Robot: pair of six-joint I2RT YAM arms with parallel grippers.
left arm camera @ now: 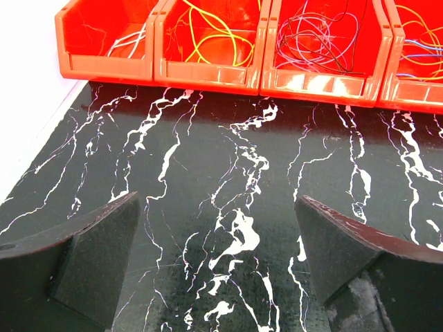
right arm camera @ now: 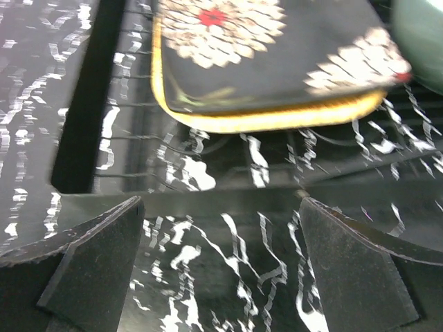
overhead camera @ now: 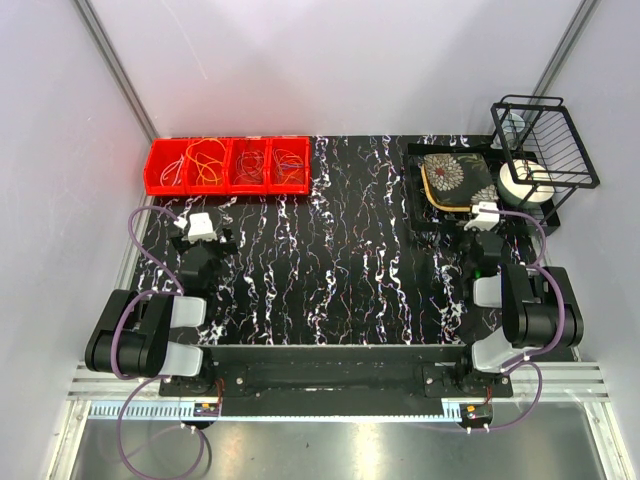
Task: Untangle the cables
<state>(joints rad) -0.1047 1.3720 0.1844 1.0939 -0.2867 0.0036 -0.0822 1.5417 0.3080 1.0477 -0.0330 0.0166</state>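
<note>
The cables lie in a row of red bins at the back left. White loops fill the leftmost bin, yellow and orange loops the second, and thin tangled wires the others. The left wrist view shows the white cables, the yellow ones and a purple, blue and dark tangle. My left gripper is open and empty, low over the table in front of the bins. My right gripper is open and empty, just before a black tray.
The black marbled table lies between the arms. At the back right, the black tray holds a dark floral, gold-rimmed plate. To the right of it are a black wire rack and a pale round object.
</note>
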